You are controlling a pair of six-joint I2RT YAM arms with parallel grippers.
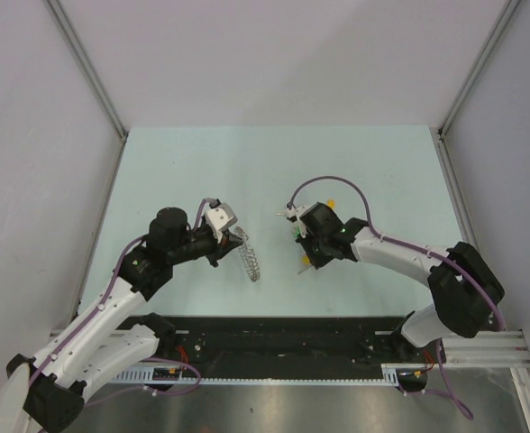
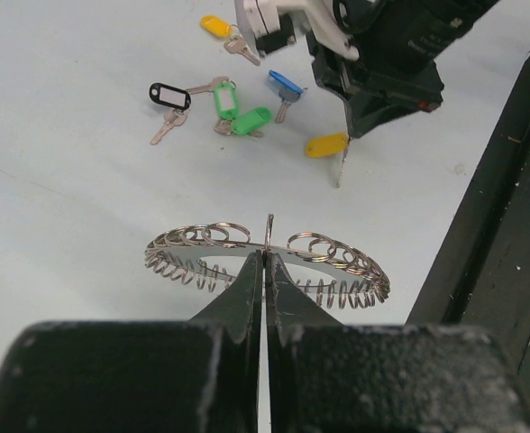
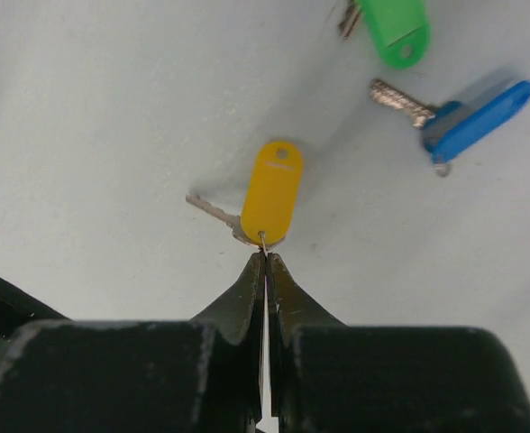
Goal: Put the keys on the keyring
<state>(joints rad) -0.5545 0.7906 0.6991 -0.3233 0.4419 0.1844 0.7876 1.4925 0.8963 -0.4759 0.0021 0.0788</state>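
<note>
My left gripper (image 2: 266, 257) is shut on the near rim of the keyring (image 2: 337, 255), a large silver coiled ring held steeply tilted above the table; it also shows in the top view (image 1: 251, 256). My right gripper (image 3: 266, 255) is shut on the small wire loop of a yellow-headed key (image 3: 272, 191), which hangs just above the table to the right of the ring (image 2: 326, 144). Loose keys lie on the table: black (image 2: 169, 94), two green (image 2: 224, 99) (image 2: 250, 120), blue (image 2: 285, 86) and another yellow one (image 2: 215, 25).
A black rail (image 1: 274, 338) runs along the table's near edge under both arms. Grey walls with metal posts (image 1: 89, 68) enclose the pale green table (image 1: 247, 171) on three sides. The right arm's cable (image 1: 333, 180) loops over the key pile.
</note>
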